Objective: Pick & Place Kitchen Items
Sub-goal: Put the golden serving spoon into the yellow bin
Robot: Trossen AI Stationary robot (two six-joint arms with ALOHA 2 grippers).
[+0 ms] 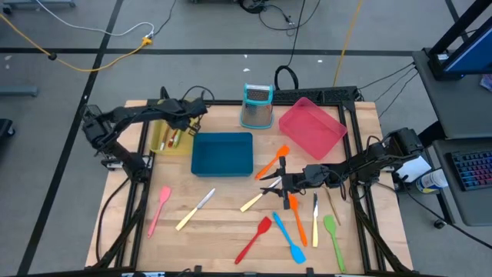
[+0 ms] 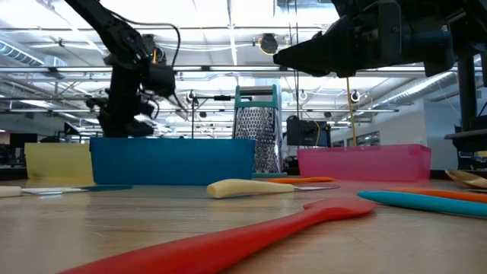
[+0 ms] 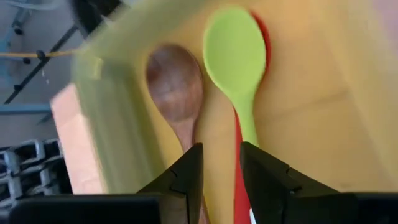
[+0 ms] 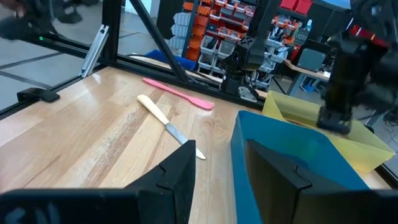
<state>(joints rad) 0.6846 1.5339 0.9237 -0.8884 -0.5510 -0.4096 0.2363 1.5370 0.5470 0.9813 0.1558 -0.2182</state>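
My left gripper (image 1: 183,127) (image 3: 221,149) hangs open over the yellow tray (image 1: 163,146), pointing steeply down, with nothing between its fingers. In that tray lie a wooden spoon (image 3: 177,87), a green spoon (image 3: 236,59) and a red spoon (image 3: 237,134) under the green one. My right gripper (image 1: 270,180) (image 4: 217,149) stands open and level above the table's middle, pointing toward the blue tray (image 1: 222,153). Below and around it lie an orange spatula (image 1: 270,162) and a cream-handled knife (image 1: 253,202).
A grater (image 1: 257,105) and a pink tray (image 1: 311,128) stand at the far side. Loose on the table lie a pink spatula (image 1: 159,208), a knife (image 1: 196,209), a red spatula (image 1: 254,239), a blue spatula (image 1: 289,238), an orange spatula (image 1: 296,221) and a green spoon (image 1: 333,235).
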